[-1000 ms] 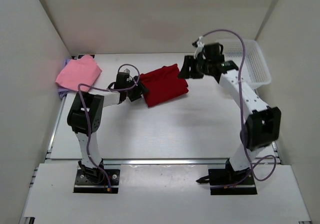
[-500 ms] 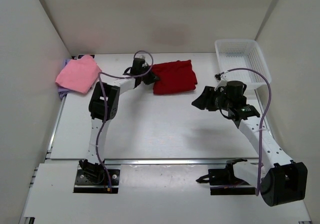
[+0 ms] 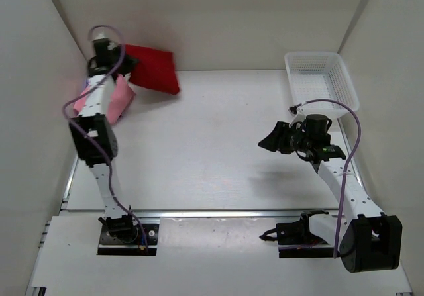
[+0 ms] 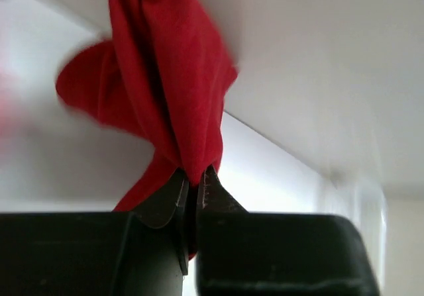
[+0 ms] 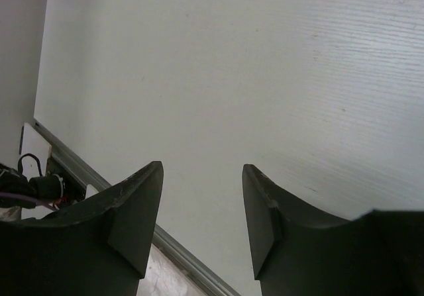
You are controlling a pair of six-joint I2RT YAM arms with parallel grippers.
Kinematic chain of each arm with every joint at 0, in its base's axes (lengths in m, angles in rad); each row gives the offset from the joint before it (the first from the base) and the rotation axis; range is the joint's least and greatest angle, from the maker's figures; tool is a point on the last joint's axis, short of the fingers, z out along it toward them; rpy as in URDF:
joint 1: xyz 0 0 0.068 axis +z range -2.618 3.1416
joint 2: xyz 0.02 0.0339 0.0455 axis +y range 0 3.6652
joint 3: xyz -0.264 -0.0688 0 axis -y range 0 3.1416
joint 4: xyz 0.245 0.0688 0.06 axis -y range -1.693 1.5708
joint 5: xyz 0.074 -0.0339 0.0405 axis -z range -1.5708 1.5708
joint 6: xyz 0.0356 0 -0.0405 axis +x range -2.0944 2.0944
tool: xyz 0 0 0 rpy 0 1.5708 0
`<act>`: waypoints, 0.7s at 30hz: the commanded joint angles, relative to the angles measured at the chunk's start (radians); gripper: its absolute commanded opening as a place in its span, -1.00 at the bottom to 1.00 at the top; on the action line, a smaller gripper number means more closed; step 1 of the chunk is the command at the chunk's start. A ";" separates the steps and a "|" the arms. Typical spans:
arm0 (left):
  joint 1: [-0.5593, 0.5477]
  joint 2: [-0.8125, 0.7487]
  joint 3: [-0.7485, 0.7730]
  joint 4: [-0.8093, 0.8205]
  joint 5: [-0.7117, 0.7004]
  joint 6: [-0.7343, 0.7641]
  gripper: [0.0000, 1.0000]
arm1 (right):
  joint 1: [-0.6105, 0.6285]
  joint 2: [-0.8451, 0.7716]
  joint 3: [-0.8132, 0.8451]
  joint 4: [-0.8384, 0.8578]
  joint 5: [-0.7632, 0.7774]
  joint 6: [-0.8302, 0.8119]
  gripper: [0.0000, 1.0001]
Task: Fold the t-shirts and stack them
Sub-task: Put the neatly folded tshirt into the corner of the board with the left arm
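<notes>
The dark red t-shirt hangs lifted at the far left, near the back wall. My left gripper is shut on its edge. In the left wrist view the red cloth bunches upward out of the closed left gripper. A folded pink t-shirt lies on the table just below and to the left of the red one, partly behind the left arm. My right gripper hovers open over the right middle of the table, and in the right wrist view the right gripper has nothing between its fingers.
A white lattice basket stands at the back right corner. White walls close in the left, back and right sides. A metal rail runs along the table's near edge.
My left gripper closed on the dark red t-shirt, lifted it and carried it from the back middle to the far left above the pink one. The right arm drew back toward the right.
</notes>
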 commanded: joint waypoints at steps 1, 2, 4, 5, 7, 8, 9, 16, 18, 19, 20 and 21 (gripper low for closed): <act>0.177 -0.219 -0.225 0.091 -0.064 -0.007 -0.79 | 0.011 -0.021 0.000 0.027 -0.043 -0.035 -0.01; 0.205 -0.287 -0.367 0.133 -0.072 -0.046 -0.52 | 0.019 -0.024 -0.009 0.027 -0.041 -0.029 -0.01; 0.280 -0.421 -0.611 0.326 -0.072 -0.143 0.48 | 0.028 -0.027 -0.023 0.038 -0.064 -0.027 0.00; 0.291 -0.441 -0.747 0.397 -0.051 -0.201 0.97 | 0.034 -0.033 -0.031 0.031 -0.066 -0.029 0.01; 0.305 -0.493 -0.865 0.477 -0.020 -0.226 0.97 | 0.028 -0.045 -0.043 0.029 -0.072 -0.030 0.02; 0.288 -0.506 -0.900 0.469 -0.032 -0.209 0.98 | 0.024 -0.054 -0.057 0.029 -0.078 -0.026 0.01; 0.280 -0.518 -0.939 0.477 -0.026 -0.199 0.97 | 0.021 -0.068 -0.059 0.027 -0.081 -0.026 0.00; 0.078 -0.680 -1.092 0.522 -0.094 -0.104 0.97 | 0.030 -0.090 -0.088 0.006 -0.028 -0.053 0.24; -0.006 -0.702 -1.091 0.485 -0.123 -0.061 0.98 | 0.074 -0.084 -0.079 -0.026 0.048 -0.063 0.96; -0.084 -0.713 -1.086 0.468 -0.117 -0.022 0.98 | 0.108 -0.064 -0.065 -0.034 0.106 -0.070 0.98; -0.150 -0.710 -1.067 0.418 -0.117 0.007 0.98 | 0.140 -0.052 -0.059 -0.069 0.144 -0.098 0.98; -0.189 -0.711 -1.051 0.390 -0.114 0.027 0.97 | 0.149 -0.030 -0.043 -0.084 0.151 -0.110 0.98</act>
